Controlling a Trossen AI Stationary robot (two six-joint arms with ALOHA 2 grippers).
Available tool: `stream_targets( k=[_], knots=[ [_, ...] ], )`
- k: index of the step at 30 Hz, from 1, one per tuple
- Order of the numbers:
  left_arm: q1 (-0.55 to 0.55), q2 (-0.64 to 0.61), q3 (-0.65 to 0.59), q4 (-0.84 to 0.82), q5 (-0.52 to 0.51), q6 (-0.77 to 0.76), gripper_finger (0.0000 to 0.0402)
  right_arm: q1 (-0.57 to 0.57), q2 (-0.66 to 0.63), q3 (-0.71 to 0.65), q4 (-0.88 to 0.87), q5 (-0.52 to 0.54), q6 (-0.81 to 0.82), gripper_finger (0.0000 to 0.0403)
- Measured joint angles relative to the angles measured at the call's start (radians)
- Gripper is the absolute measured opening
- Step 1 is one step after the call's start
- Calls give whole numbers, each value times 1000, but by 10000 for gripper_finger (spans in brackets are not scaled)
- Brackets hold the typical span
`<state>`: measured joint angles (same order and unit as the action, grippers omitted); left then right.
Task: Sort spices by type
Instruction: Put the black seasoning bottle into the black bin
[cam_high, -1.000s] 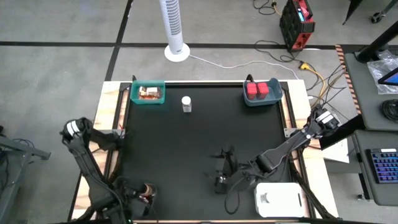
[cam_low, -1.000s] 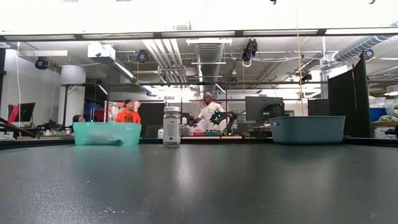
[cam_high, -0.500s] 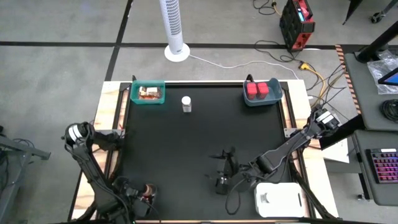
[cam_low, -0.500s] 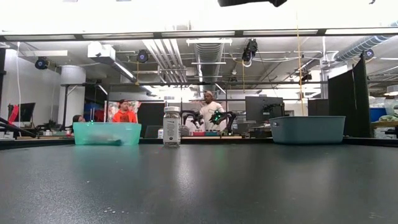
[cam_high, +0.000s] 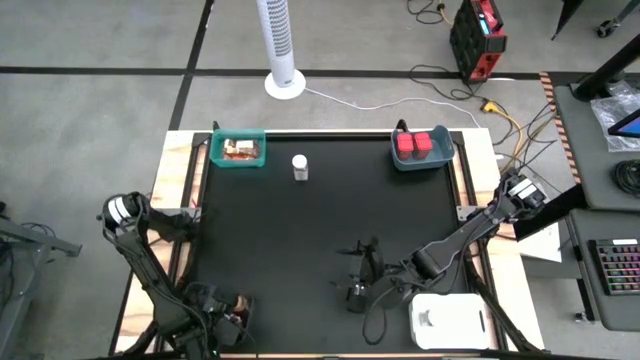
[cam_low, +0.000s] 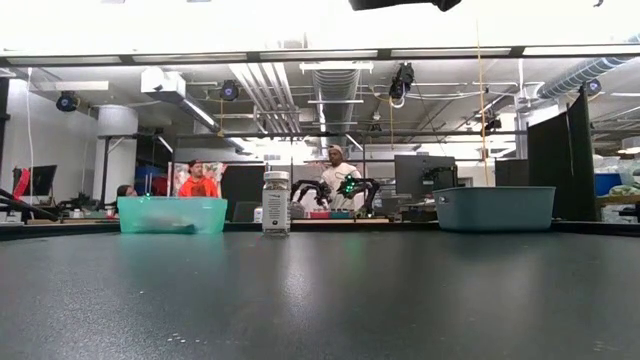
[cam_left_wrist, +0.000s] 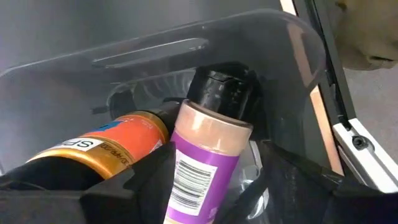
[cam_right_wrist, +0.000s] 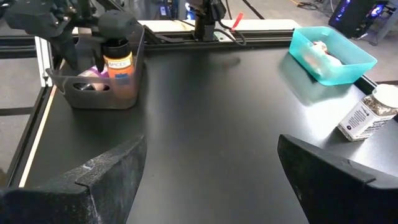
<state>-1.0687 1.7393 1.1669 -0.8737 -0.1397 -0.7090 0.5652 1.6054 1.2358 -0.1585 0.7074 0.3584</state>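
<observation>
– At the near left corner of the counter (cam_high: 300, 230), what does the left wrist view add to the high view?

– The high view shows only the left end effector (cam_high: 232, 308) over a clear tray (cam_left_wrist: 298, 43). The wrist view resolves the contents: one purplish jar (cam_left_wrist: 208, 155) with a black cap, leaning, and one orange jar (cam_left_wrist: 99, 149) standing tilted beside it. The fingers stand apart on either side of the purplish jar, with a gap on one side; nothing is clamped.

– And the right end effector (cam_high: 358, 270)?

– Near centre, fingers spread wide, holding nothing.

– Count the remaining items.

– Two red boxes (cam_high: 420, 143) in the blue-grey bin (cam_high: 397, 160), far right; only the high view shows them, since the low view sees the bin wall alone. One white-capped bottle (cam_high: 299, 167) upright just beside the teal bin (cam_high: 216, 150), far left. Packets (cam_high: 240, 150) lie in that bin; their number cannot be told. One white tray (cam_high: 447, 322), near right.
</observation>
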Motion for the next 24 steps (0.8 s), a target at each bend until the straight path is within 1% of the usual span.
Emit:
stream_targets(
  k=[9,12,14,17,24],
  knots=[
    [1,2,-15,-23,0,-11,219,0,0,0,-1,0,-2,354],
    [19,4,-15,-46,-32,-95,219,0,0,0,-1,0,-2,354],
    [31,-3,-17,-54,-36,-116,219,0,0,0,-1,0,-2,354],
    [31,-11,-18,-54,-35,-112,219,0,0,0,-1,0,-2,354],
    [30,-42,-21,-100,3,-96,219,0,0,-1,-1,0,3,354]
  ],
)
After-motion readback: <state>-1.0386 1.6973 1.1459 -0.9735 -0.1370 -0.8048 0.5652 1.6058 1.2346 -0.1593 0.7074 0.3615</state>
